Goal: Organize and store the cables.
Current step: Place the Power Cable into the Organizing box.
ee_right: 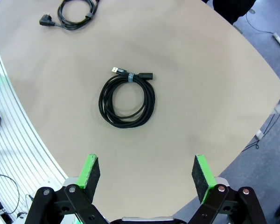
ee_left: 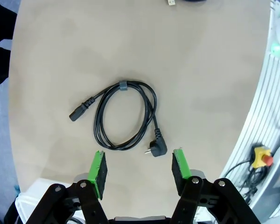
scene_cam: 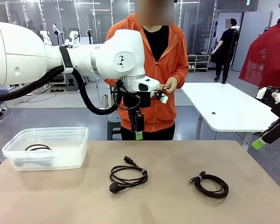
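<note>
The tan bench (scene_cam: 177, 205) carried everything. Above its middle reached the white left arm (scene_cam: 112, 56). At the bench's 9 o'clock edge stood a clear plastic bin (scene_cam: 74, 156) with one coiled cable (scene_cam: 37, 147) already lying inside.

Two coils lay loose on the bench, so by my judgement the job was about a third done. The power cable (scene_cam: 128, 176) sat near the centre, and the USB cable (scene_cam: 211, 183) lay apart from it at roughly 3 o'clock. Each was bound by a small band.

The left gripper (scene_cam: 139, 136) hung over the power cable with its jaws partly apart and nothing between them. In its wrist view the coil lay at about 11 o'clock from the green pads. The right gripper (scene_cam: 258, 143) waited at the bench's 3 o'clock edge, jaws spread wide and empty. Its wrist view put the USB cable near the middle.

No writing could be read. A small dark emblem (scene_cam: 122, 60) marked the arm's joint.
</note>
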`<state>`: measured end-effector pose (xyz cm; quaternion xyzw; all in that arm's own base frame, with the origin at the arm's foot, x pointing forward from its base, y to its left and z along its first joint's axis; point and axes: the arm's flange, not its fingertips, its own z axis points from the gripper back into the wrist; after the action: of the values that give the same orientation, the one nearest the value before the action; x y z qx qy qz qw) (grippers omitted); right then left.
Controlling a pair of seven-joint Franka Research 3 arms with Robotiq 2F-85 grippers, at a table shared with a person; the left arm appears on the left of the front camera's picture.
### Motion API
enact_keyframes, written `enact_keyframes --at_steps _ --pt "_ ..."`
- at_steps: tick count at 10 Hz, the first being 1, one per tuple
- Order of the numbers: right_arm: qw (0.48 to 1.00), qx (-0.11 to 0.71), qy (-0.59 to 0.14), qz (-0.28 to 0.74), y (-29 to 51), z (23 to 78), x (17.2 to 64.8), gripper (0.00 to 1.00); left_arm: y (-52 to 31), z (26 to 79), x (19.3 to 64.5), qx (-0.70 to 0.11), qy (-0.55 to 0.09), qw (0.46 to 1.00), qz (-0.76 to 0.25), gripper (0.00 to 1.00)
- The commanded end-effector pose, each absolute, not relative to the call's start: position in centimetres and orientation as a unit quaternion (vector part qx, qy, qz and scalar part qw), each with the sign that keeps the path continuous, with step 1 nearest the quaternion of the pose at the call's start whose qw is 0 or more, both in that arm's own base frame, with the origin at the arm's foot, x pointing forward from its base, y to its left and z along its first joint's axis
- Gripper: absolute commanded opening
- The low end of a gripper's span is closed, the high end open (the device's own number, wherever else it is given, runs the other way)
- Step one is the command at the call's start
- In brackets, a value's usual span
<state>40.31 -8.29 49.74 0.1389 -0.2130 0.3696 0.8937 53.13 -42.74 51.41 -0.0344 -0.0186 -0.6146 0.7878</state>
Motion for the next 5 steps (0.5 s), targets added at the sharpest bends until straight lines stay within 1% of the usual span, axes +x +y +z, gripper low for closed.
enact_keyframes --at_steps 1,3,4,5 --pt "0.898 0.134 -0.207 0.365 -8.2 49.8 40.4 1.00 -44.3 49.9 53.2 -0.009 -0.029 0.843 -0.538 0.71" --pt "0.898 0.134 -0.207 0.365 -8.2 49.8 40.4 1.00 -44.6 49.1 52.9 -0.042 -0.053 0.888 -0.456 0.71" --pt "0.898 0.134 -0.207 0.365 -8.2 49.8 40.4 1.00 -44.5 48.5 52.9 -0.049 -0.052 0.911 -0.406 0.71" --pt "0.898 0.134 -0.207 0.365 -8.2 49.8 40.4 1.00 -44.4 47.7 52.9 -0.051 -0.070 0.936 -0.341 0.71"
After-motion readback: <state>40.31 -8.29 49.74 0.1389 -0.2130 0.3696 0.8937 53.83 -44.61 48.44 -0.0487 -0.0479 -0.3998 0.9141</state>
